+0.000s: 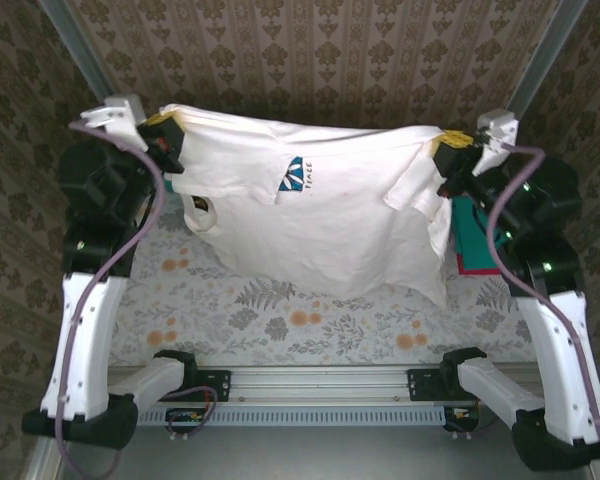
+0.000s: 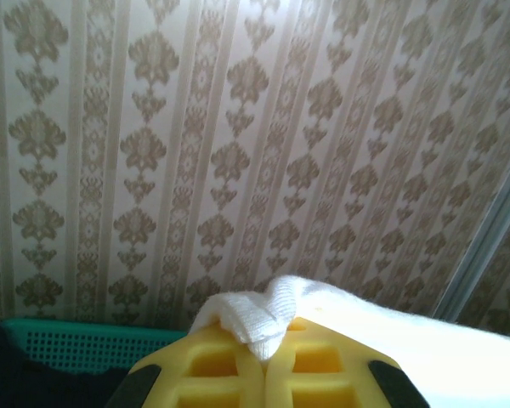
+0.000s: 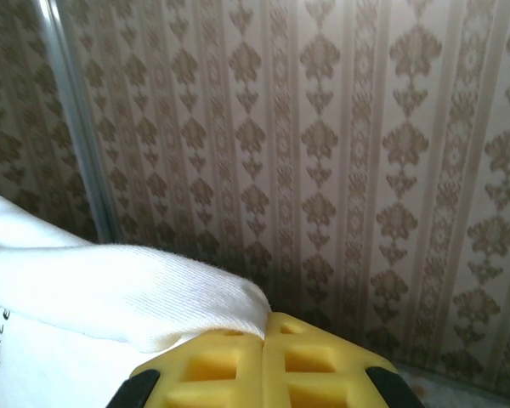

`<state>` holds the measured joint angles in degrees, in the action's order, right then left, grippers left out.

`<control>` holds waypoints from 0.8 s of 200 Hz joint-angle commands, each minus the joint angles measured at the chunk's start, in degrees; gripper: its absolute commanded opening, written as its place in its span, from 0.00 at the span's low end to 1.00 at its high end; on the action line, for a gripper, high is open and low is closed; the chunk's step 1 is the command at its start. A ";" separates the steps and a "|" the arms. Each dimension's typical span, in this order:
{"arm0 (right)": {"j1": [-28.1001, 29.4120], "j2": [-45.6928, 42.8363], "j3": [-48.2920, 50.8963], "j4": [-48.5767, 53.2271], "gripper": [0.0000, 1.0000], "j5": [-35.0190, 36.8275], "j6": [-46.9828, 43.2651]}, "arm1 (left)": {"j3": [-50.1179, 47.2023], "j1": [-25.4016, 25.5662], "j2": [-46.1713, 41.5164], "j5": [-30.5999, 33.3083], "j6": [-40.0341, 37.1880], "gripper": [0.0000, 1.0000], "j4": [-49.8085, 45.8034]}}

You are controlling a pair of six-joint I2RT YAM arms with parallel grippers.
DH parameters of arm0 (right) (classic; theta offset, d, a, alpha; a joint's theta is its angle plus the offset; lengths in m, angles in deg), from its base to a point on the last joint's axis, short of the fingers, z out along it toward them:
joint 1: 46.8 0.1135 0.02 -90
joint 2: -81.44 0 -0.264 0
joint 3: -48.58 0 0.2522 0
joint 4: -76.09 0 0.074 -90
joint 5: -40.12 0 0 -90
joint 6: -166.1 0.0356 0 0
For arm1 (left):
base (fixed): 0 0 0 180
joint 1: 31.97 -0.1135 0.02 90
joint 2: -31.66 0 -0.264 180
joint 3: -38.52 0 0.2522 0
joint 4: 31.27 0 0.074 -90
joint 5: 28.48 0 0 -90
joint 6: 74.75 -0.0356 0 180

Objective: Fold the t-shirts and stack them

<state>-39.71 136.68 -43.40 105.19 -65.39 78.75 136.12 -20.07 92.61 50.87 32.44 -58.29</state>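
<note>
Top external view: the cream-white t-shirt (image 1: 320, 225) hangs spread above the table (image 1: 280, 315), its top corners clamped in the left fingers (image 1: 161, 124) and right fingers (image 1: 452, 142). Best to lower both together, cloth taut, so it lands flat.

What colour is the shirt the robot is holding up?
Cream-white shirt with a small blue print, clearest from the top camera.

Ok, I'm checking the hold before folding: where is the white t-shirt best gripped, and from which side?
At the two ends of its upper edge, one hand each, coming in from the outer sides. The white t-shirt hangs spread wide between them. The left hand and right hand are each shut on a bunched bit of that edge, which suits a flat fold.
</note>
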 commanded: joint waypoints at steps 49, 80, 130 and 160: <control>-0.68 18.89 -9.53 -11.31 0.00 0.63 -0.21 | 10.75 -0.74 14.12 -1.04 -4.49 0.00 8.03; -0.68 22.57 -20.42 -13.94 0.00 -0.31 2.78 | 24.26 -0.82 18.74 -1.87 -5.64 0.00 5.08; -0.76 21.16 -27.65 -12.10 0.00 0.71 1.09 | 32.78 -0.69 18.17 -5.24 -5.64 0.00 2.81; -0.78 12.69 -11.61 -13.16 0.00 2.12 0.99 | 14.20 -0.39 8.47 -5.82 -3.18 0.00 7.30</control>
<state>-40.15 154.21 -65.58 92.66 -64.66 79.89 161.84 -20.44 106.05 46.69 27.89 -53.33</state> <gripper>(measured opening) 0.042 0.052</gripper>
